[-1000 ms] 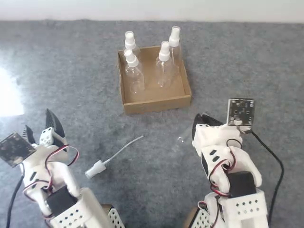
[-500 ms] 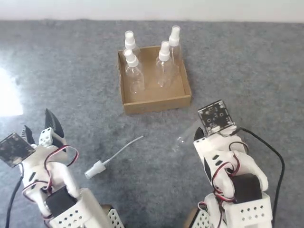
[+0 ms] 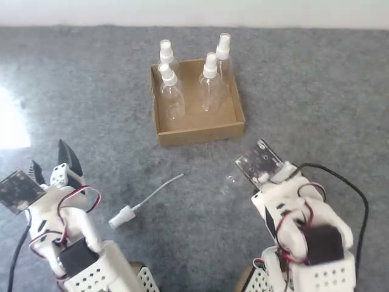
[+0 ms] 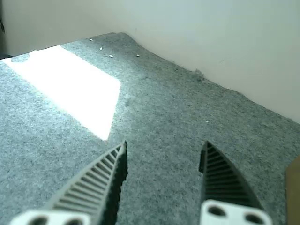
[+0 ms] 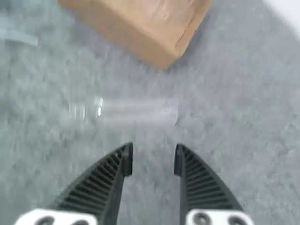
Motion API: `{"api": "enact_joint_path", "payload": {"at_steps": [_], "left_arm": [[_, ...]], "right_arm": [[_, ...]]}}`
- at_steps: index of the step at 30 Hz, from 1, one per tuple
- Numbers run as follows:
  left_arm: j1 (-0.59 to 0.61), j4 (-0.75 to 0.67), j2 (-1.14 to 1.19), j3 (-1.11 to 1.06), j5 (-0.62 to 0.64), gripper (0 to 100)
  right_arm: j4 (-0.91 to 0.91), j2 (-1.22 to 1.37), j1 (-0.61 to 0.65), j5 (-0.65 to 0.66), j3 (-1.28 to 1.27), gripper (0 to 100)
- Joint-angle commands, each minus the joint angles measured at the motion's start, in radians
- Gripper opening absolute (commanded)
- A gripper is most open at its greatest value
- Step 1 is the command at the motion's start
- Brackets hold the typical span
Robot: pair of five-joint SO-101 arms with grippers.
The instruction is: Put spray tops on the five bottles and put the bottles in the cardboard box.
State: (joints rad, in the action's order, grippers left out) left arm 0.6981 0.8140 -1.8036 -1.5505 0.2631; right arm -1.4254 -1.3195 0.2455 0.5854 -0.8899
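1. Cardboard box (image 3: 200, 132): we find it on the grey mat (image 3: 316, 91) at 12 o'clock from the mat's centre in the high view. Four capped bottles (image 3: 172, 97) stand upright inside it, two on each side.

2. Fifth bottle (image 3: 233, 177): clear, without a top, lying on its side on the mat at 5 o'clock from the box. In the right wrist view the same bottle (image 5: 126, 110) lies crosswise just beyond the fingertips, apart from them, with the box corner (image 5: 140, 23) farther on.

3. Loose spray top (image 3: 124, 215): it lies on the mat at 7 o'clock from the box, with its thin tube pointing toward 2 o'clock.

4. Right gripper (image 5: 153, 149): we see its arm (image 3: 298, 213) bent forward at 5 o'clock of the mat, wrist angled down toward the bottle. The fingers are spread a little, with nothing between them.

5. Left gripper (image 3: 47, 155): its arm is folded at 8 o'clock and the gripper is raised, pointing away from the box. Its fingers (image 4: 101, 180) are spread wide and hold nothing.
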Motion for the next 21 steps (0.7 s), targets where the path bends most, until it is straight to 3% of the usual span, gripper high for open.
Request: {"api": "enact_joint_path", "payload": {"at_steps": [1, 7, 14, 21], "left_arm": [[0.000, -0.032, -0.023, 0.007, 0.006, 24], [0.000, -0.032, -0.023, 0.007, 0.006, 24], [0.000, -0.032, -0.023, 0.007, 0.006, 24], [0.000, -0.032, -0.023, 0.007, 0.006, 24]], "right_arm": [[-0.015, 0.168, 0.010, 0.080, 0.106, 12.3], [-0.010, 0.340, 0.065, 0.213, 0.147, 13.2], [-0.012, 0.426, 0.180, 0.242, 0.147, 31.9], [-0.007, 0.476, 0.251, 0.373, 0.143, 32.5]]}}
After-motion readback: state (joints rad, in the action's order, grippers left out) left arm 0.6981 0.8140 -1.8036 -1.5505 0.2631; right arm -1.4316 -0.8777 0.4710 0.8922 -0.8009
